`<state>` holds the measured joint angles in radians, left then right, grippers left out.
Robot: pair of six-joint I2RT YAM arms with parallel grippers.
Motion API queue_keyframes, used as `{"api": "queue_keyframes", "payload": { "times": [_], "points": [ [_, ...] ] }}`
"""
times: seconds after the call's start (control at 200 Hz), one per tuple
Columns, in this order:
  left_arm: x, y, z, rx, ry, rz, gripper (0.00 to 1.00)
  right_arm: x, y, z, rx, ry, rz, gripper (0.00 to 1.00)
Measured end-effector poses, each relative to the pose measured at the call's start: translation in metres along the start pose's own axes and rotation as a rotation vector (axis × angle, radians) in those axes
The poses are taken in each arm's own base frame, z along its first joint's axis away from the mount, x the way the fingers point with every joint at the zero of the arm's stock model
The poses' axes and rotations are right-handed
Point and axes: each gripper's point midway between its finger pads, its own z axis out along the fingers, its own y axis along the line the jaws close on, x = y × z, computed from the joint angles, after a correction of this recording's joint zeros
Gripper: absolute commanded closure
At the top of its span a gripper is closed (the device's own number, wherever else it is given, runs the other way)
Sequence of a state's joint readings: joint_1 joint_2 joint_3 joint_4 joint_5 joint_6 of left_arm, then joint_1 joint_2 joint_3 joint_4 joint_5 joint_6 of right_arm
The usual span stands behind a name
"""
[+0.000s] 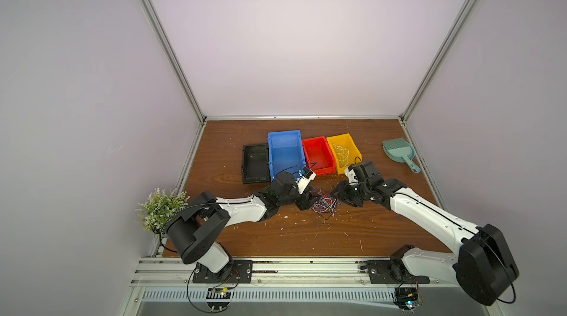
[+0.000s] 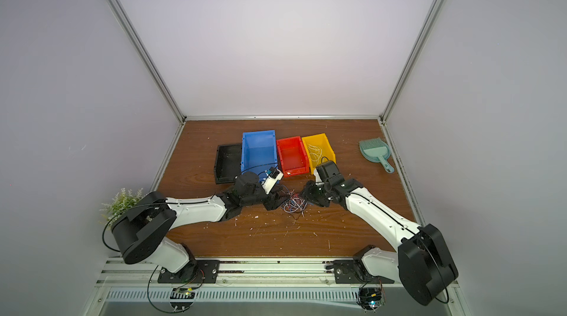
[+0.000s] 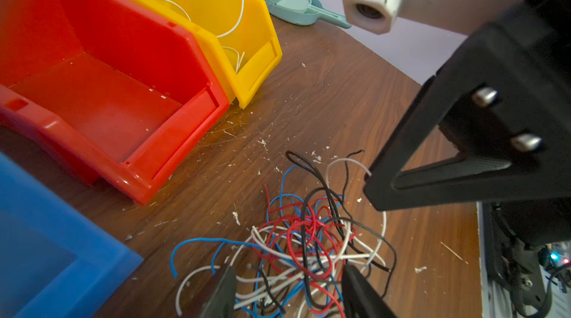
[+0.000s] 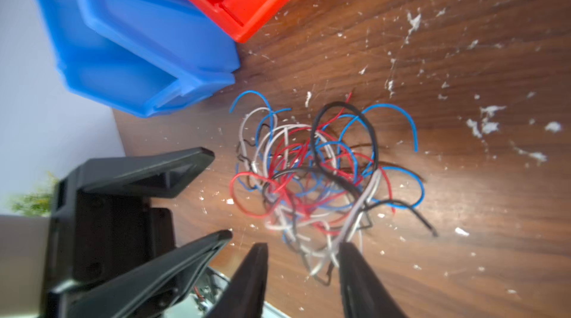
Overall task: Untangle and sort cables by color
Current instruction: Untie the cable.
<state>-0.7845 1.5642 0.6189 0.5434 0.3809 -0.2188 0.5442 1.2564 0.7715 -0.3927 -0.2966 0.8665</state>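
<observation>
Mixed cable tangle [image 1: 324,205] lies on the surface [image 1: 306,237] between both grippers, just in front of the bins.
The blue, red, white and black strands form a roundish clump with no single long axis. Loops and ends stick out every way, and one black end [image 4: 417,218] trails flat. The left gripper [image 3: 290,288] has its fingers [image 3: 219,294] well apart, hovering over the clump's edge and clamping nothing. The right gripper [image 4: 301,254] is partly open with white strands against one finger; can't tell if they're held. The left wrist view shows curled white cables [image 3: 243,1] in the yellow bin [image 3: 259,63] and a dustpan [image 3: 293,4]. The blurry right wrist view has only the blue bin [image 4: 139,38] and red bin [image 4: 247,20]. Both top views add a black tray [image 1: 244,164].
</observation>
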Motion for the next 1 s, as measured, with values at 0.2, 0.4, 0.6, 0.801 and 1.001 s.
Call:
{"api": "queue_keyframes", "payload": {
  "times": [0.2, 0.4, 0.6, 0.801, 1.001],
  "points": [
    [0.002, -0.002, 0.006, 0.005, 0.009, 0.013, 0.41, -0.002, -0.007, 0.007, 0.039, -0.006, 0.002, 1.0],
    [-0.002, -0.016, 0.011, 0.038, 0.002, 0.055, 0.41, -0.007, -0.005, -0.003, 0.037, -0.051, -0.022, 1.0],
    [0.001, -0.02, 0.024, 0.031, 0.016, 0.092, 0.41, -0.016, 0.028, -0.039, -0.061, -0.154, -0.1, 1.0],
    [0.01, 0.007, 0.045, -0.115, 0.051, 0.095, 0.45, -0.035, 0.078, -0.091, -0.165, -0.269, -0.194, 1.0],
    [0.025, 0.032, 0.045, -0.246, 0.092, 0.073, 0.45, -0.053, 0.123, -0.154, -0.217, -0.39, -0.31, 1.0]
  ]
}}
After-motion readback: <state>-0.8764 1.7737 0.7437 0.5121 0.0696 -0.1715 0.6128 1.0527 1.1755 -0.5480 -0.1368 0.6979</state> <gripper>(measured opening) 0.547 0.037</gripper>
